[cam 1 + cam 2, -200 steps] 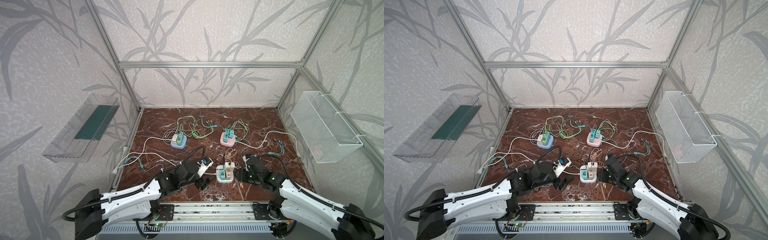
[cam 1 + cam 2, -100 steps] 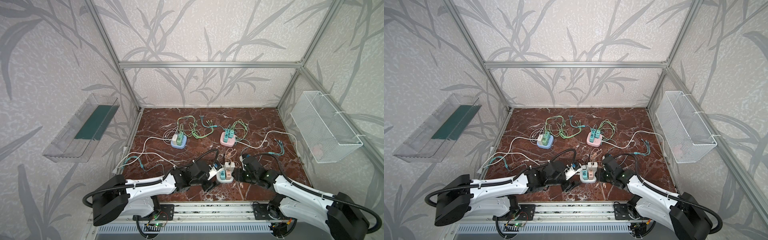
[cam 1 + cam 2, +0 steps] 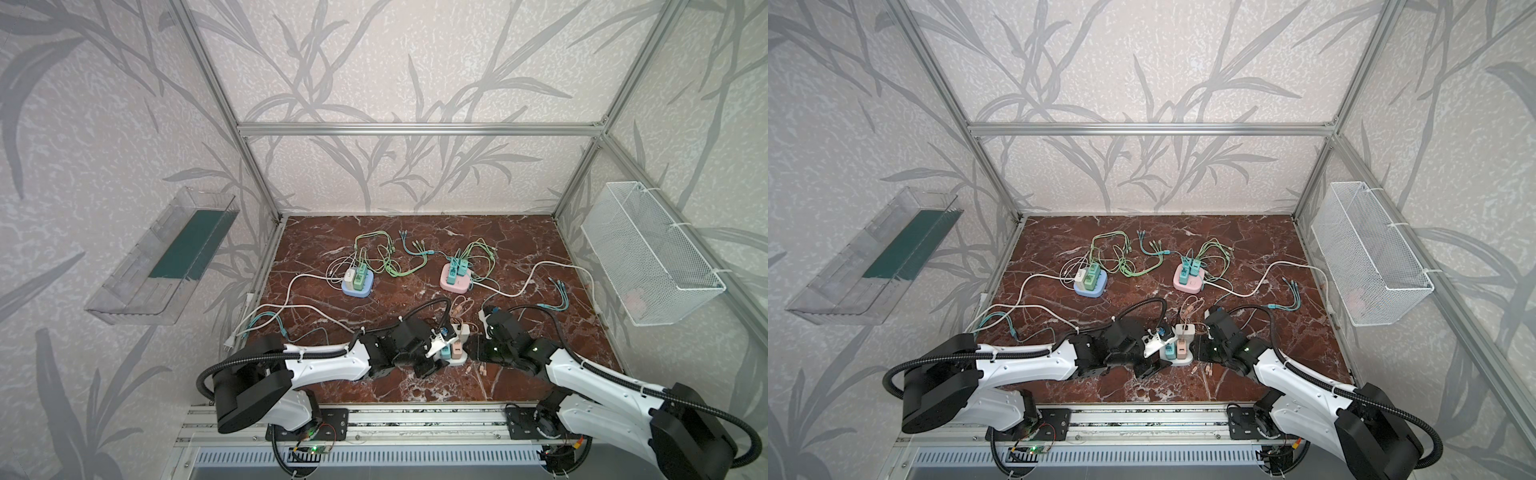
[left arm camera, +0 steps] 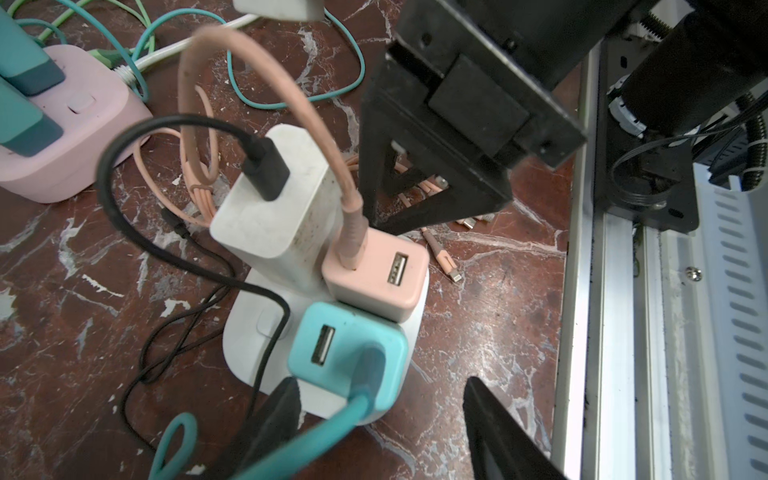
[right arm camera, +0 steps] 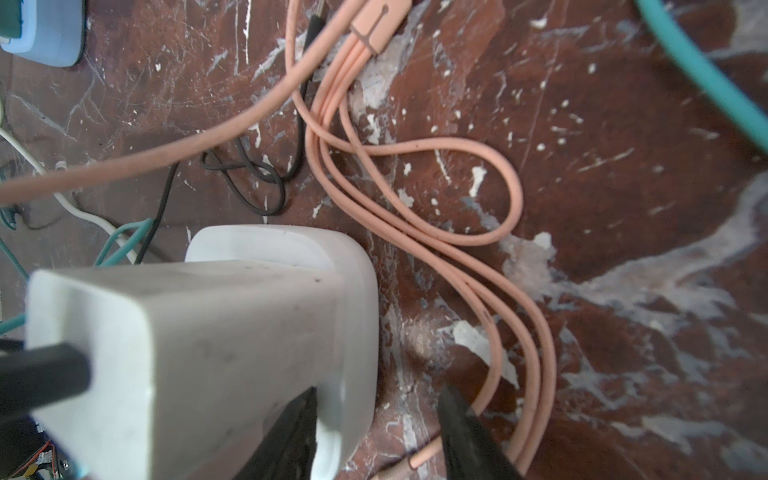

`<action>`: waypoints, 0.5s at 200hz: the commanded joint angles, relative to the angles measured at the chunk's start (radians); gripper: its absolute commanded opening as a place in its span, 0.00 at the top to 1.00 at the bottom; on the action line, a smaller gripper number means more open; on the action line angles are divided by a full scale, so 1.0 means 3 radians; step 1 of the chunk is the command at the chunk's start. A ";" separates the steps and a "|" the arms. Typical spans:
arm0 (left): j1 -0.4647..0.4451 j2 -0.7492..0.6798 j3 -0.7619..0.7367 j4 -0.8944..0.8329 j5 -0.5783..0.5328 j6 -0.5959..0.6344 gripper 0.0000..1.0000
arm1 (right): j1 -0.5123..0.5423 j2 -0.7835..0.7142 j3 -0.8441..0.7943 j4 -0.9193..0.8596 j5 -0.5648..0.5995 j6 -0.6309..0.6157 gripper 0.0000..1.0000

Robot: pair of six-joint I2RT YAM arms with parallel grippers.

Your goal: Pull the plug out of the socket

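The teal plug [image 4: 349, 349] stands seated in the white socket [image 4: 245, 332], touching the pink plug [image 4: 374, 274] beside it. The left gripper [image 4: 380, 382] holds its jaws apart, flanking the teal plug's near end without gripping it. On the socket's opposite side, the right gripper [image 5: 378, 390] has its jaws apart around the socket's edge. Unless that edge is pinned, the socket will likely lift with the plug. Closing too high could pinch the teal cable [image 4: 332, 424] instead.
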 commanded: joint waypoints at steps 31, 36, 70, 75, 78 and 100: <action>0.0039 0.0201 0.0156 0.0213 -0.0111 0.0258 0.32 | -0.0044 0.0034 0.0001 0.0046 -0.0107 -0.0065 0.51; 0.0039 0.0217 0.0163 0.0227 -0.0126 0.0272 0.31 | -0.0045 0.0037 -0.0002 0.0060 -0.0116 -0.0064 0.51; 0.0039 0.0303 0.0201 0.0285 -0.0098 0.0305 0.31 | -0.0059 0.0112 0.0003 0.0117 -0.0162 -0.0113 0.51; 0.0040 0.0311 0.0207 0.0285 -0.0106 0.0314 0.31 | -0.0069 0.0128 0.0007 0.0130 -0.0178 -0.0120 0.52; 0.0040 0.0319 0.0211 0.0285 -0.0112 0.0320 0.31 | -0.0071 0.0136 0.0008 0.0138 -0.0185 -0.0122 0.52; 0.0040 0.0347 0.0230 0.0290 -0.0095 0.0352 0.32 | -0.0116 0.0212 0.0031 0.0215 -0.0291 -0.0160 0.52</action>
